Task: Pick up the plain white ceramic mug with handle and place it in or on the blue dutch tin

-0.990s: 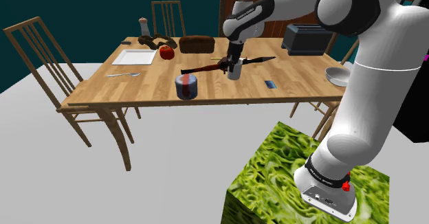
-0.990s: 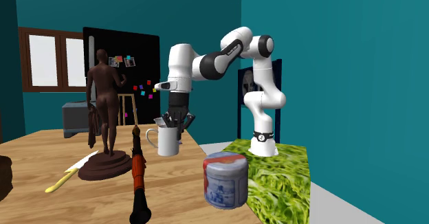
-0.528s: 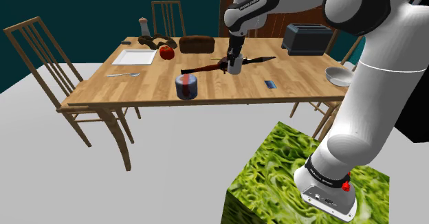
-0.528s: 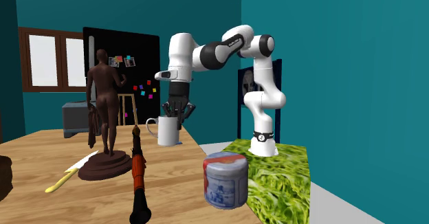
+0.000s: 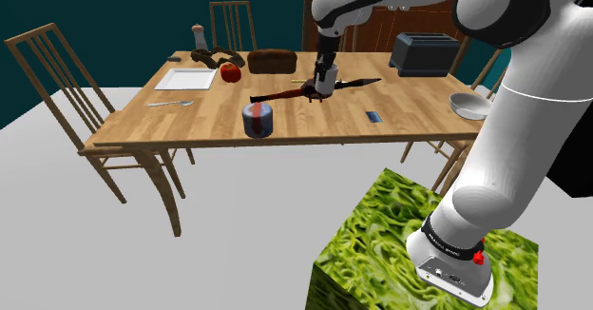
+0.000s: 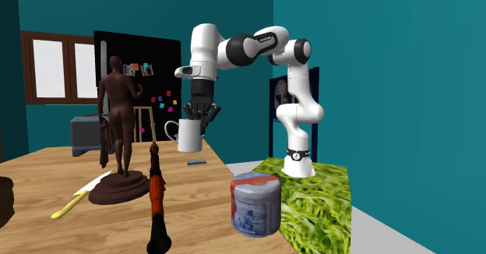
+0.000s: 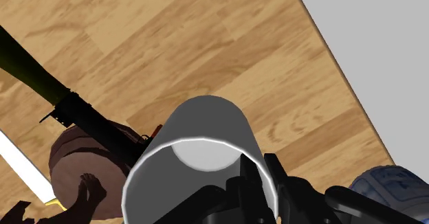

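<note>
My black gripper (image 5: 326,68) is shut on the rim of the white mug (image 5: 325,80), which hangs upright above the wooden table (image 5: 181,129). From the side, the mug (image 6: 188,135) hangs clear of the tabletop under the gripper (image 6: 199,121), its handle pointing away from the arm's stand. In the wrist view one finger is inside the mug (image 7: 205,130) and one outside, the gripper (image 7: 251,183) clasping its wall. The blue tin (image 5: 258,120) with a red rim stands near the table's front edge, to the mug's left in the shoulder view. It also shows as the tin (image 6: 255,204) and the tin (image 7: 389,185).
A brown statue (image 6: 118,139) on a round base stands close to the mug, with a long red and black launcher (image 6: 157,206) and a yellow-handled knife (image 6: 77,197) beside it. A toaster (image 5: 423,53), bowl (image 5: 467,106), apple (image 5: 230,71), bread (image 5: 272,61) and blue card (image 5: 373,117) share the table.
The gripper has risen with the mug in it: the mug left the tabletop and now hangs higher than half a second ago. The tin has not moved.
</note>
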Available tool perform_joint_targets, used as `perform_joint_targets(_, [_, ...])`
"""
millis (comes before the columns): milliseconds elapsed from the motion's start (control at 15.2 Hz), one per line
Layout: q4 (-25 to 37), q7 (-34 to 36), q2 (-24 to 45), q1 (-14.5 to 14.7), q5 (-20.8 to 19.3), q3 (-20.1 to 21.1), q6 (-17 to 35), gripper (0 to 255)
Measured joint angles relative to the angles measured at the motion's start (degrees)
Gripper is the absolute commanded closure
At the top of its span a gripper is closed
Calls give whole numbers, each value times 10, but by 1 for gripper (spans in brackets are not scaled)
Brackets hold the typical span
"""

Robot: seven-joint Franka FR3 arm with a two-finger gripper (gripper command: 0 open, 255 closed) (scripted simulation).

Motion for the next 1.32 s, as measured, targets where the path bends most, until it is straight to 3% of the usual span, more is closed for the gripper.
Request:
perform_joint_targets(726, [66,5,-13,0,-5,-1,-78,255])
perform_joint_targets(1320, [131,102,23,54,-12,39,-106,255])
